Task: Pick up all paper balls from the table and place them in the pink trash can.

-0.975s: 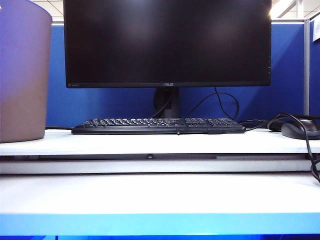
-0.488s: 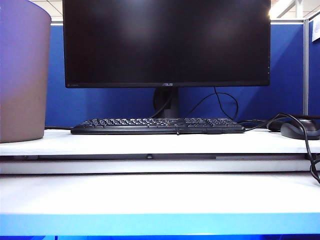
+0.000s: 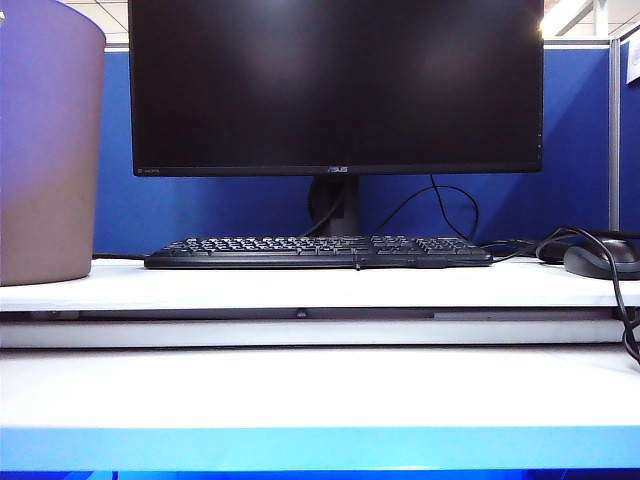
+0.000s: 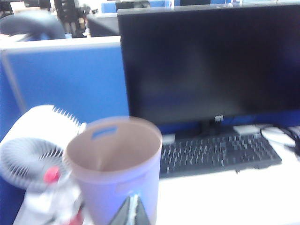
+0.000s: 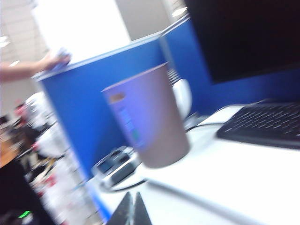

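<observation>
No paper balls show in any view. The pink trash can (image 3: 50,150) stands at the left end of the white table (image 3: 320,385). In the left wrist view the trash can (image 4: 112,159) is seen from above with its mouth open, and its inside looks bare. My left gripper (image 4: 133,206) hangs in front of it, shut, with only a thin pale line between its fingertips. In the right wrist view my right gripper (image 5: 132,208) is shut and holds nothing, over the table (image 5: 234,173) short of the trash can (image 5: 145,117). Neither gripper appears in the exterior view.
A black monitor (image 3: 335,85) and a black keyboard (image 3: 318,251) fill the back of the table. A mouse (image 3: 600,260) with looping cables lies at the right. A white fan (image 4: 35,145) stands beside the trash can. Blue partitions close off the back.
</observation>
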